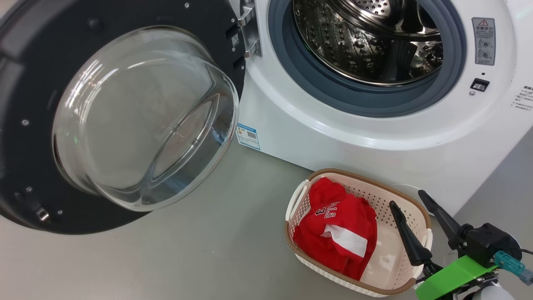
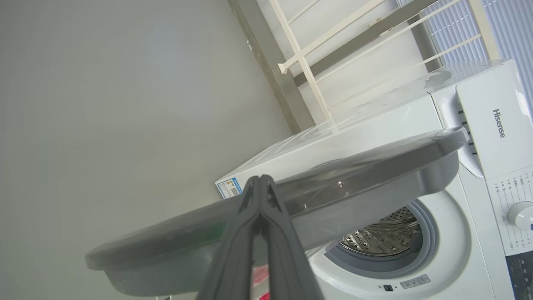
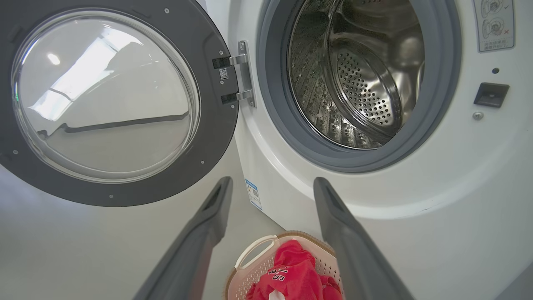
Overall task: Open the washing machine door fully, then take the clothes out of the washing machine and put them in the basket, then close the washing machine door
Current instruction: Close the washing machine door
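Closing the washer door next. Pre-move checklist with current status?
1. Empty drum: ok, the part that shows is bare steel.
2. Red clothes in the basket: ok.
3. No fabric on the gasket: ok.
4. Nothing in the right gripper: ok, fingers open above the basket.
5. Position of the left gripper: ok, fingers shut at the outer face of the washing machine door. Contact: cannot tell.
6. Door swing clears the right gripper: cannot tell.
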Robot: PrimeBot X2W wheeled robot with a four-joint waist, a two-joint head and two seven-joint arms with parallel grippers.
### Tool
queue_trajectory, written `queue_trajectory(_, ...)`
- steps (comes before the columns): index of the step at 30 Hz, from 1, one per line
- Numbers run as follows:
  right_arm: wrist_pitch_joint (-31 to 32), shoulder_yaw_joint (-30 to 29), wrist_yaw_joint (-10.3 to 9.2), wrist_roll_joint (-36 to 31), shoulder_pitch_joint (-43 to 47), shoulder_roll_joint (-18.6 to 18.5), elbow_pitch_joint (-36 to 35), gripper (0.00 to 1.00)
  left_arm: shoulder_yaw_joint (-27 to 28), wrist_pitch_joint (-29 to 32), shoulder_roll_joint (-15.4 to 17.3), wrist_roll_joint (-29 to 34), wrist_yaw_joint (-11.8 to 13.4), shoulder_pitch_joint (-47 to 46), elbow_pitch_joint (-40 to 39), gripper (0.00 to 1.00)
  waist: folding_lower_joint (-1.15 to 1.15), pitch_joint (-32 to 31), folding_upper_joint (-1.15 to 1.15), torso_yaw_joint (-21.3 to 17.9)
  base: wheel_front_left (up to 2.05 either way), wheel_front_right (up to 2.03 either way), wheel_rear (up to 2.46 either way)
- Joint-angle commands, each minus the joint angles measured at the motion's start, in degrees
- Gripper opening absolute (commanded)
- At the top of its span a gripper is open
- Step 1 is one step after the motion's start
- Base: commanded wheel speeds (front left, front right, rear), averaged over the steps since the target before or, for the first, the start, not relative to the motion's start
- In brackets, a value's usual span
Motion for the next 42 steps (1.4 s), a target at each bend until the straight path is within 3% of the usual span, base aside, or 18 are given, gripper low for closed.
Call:
queue_trajectory(1,-0.7,1.0,0.36,-1.1,0.3,-0.7,-1.6,1.00,0.9,2.2,3.5,-1.2,-0.7,1.3,-2.5,0.00,0.00,0.0,0.00,0.0,0.00,0.00,0.00)
queue_trajectory(16,-0.7,0.7,0.36,-1.1,0.2,-0.5,-1.6,1.00,-0.6,14.6,2.5,-7.7,-1.4,5.4,-11.1,0.00,0.00,-0.4,0.00,-0.1,0.00,0.00,0.00)
queue_trajectory(29,-0.7,-0.1,0.36,-1.2,0.8,0.2,-1.8,1.00,-3.5,25.9,0.9,-16.6,-1.6,10.3,-25.0,0.00,0.00,-1.5,0.00,-0.4,0.00,0.00,0.00)
queue_trajectory(42,-0.7,-1.3,0.36,-1.3,1.7,0.8,-2.6,1.00,-9.6,31.8,-1.9,-22.5,-1.6,13.7,-38.3,0.00,0.00,-2.4,0.00,-3.0,0.00,0.00,0.00)
